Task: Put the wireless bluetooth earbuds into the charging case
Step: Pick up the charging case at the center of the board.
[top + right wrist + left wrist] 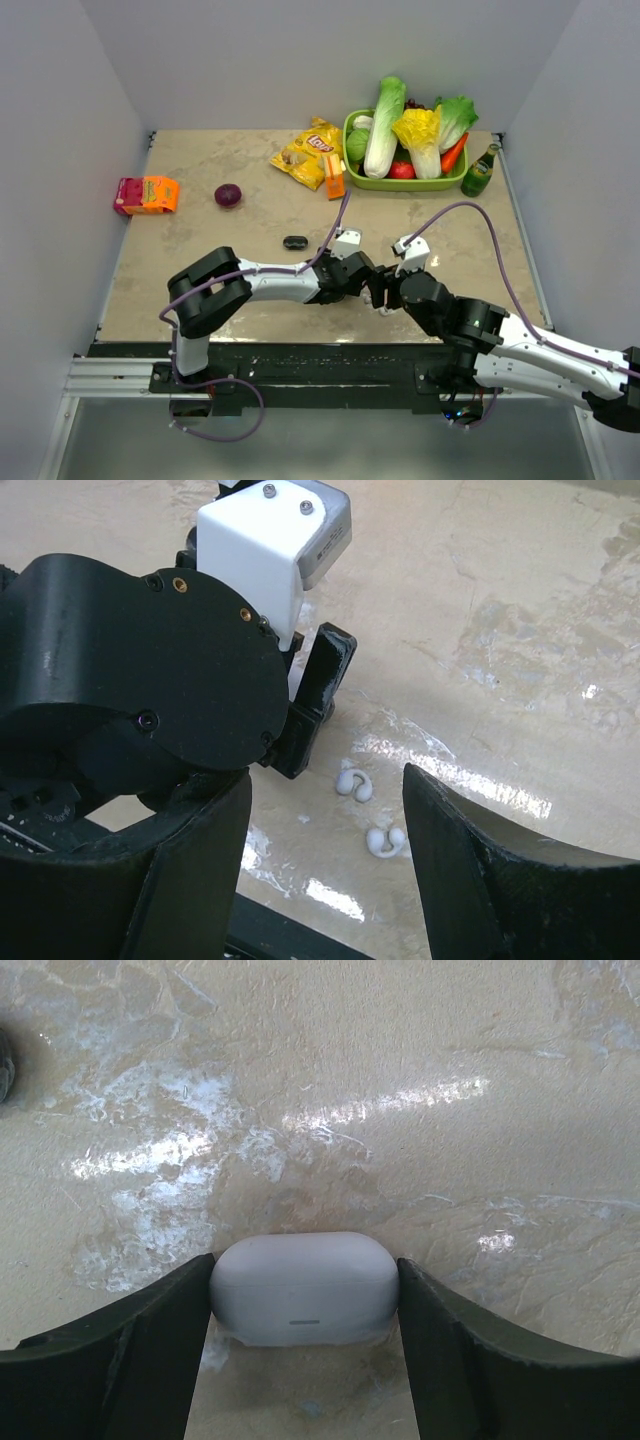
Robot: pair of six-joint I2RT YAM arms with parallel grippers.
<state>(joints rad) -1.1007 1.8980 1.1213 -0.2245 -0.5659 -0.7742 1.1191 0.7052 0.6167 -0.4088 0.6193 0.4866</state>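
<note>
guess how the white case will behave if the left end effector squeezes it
The white case looks smooth and rounded, so it may slip from the fingers. It lies flat on the table, so tipping seems unlikely.

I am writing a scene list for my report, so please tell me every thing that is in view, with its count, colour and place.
earbuds: two, white, on the table below the right gripper
white case: one, white-grey, between the left gripper's fingers
black case: one, black, mid-table
onion: one, purple, left of centre
box: one, pink and orange, far left
chips bag: one, yellow, back centre
packet: one, orange, beside the chips bag
basket: one, green, back right, holding vegetables
bottle: one, green, right of the basket
table: one, beige
left gripper: one, black, against both sides of the white case
right gripper: one, black, open
</note>
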